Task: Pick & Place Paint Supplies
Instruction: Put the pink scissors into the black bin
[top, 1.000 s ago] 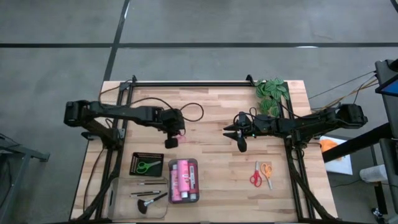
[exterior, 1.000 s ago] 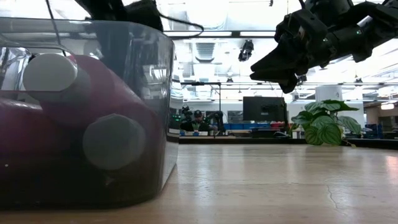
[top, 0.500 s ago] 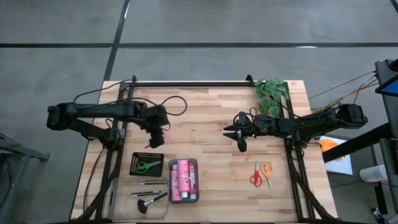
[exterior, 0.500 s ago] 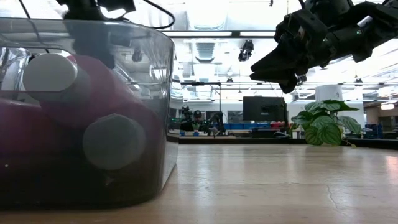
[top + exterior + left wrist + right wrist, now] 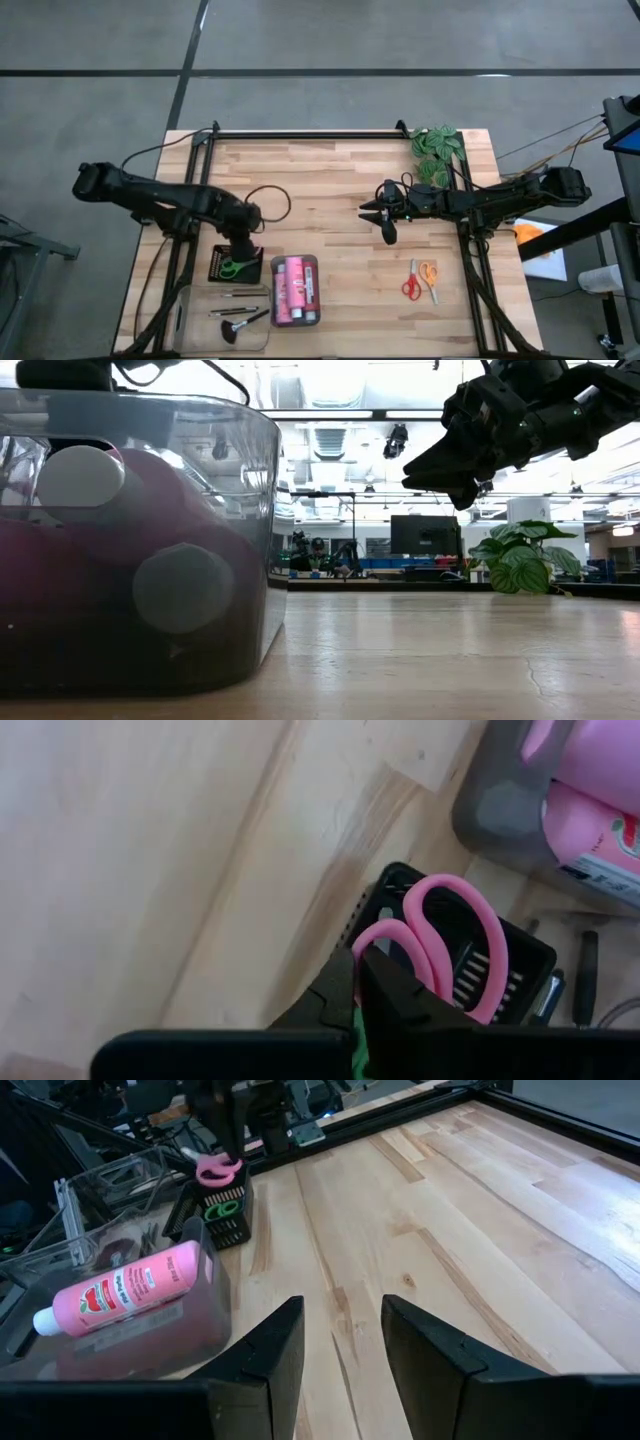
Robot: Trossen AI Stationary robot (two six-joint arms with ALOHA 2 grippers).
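1. The left gripper (image 5: 243, 255) hangs over the black tray (image 5: 224, 272) at the front left of the bench (image 5: 330, 190), its fingers (image 5: 395, 1000) closed on the handle of the pink scissors (image 5: 445, 955).
2. In the left wrist view the pink scissors' handles stick out from between the fingertips, directly over the black tray (image 5: 500, 960); I cannot tell whether they touch it.
3. The right wrist view shows the pink scissors (image 5: 217, 1171) held just above the green scissors (image 5: 222, 1210), which stand in the black tray (image 5: 225, 1230).
4. From above, the green scissors (image 5: 232, 268) show in the tray beside the left gripper.
5. Just right of the black tray sits a clear bin (image 5: 295, 290) holding pink paint bottles (image 5: 293, 288) lying side by side.
6. The low view looks through the bin's wall (image 5: 240, 510) at the bottles' grey caps (image 5: 185, 588).
7. In front of the black tray, a clear tray (image 5: 190, 325) holds thin dark brushes (image 5: 238, 295) and a fluffy black-tipped brush (image 5: 240, 325).
8. The red scissors (image 5: 411, 283) and orange scissors (image 5: 429, 275) lie together on the bench at the front right, apart from all trays.
9. The right gripper (image 5: 388, 222) waits above the bench's middle, well off the scissors, its fingers (image 5: 265, 1355) moderately apart and empty.
10. A leafy plant (image 5: 436, 150) stands at the far right corner.
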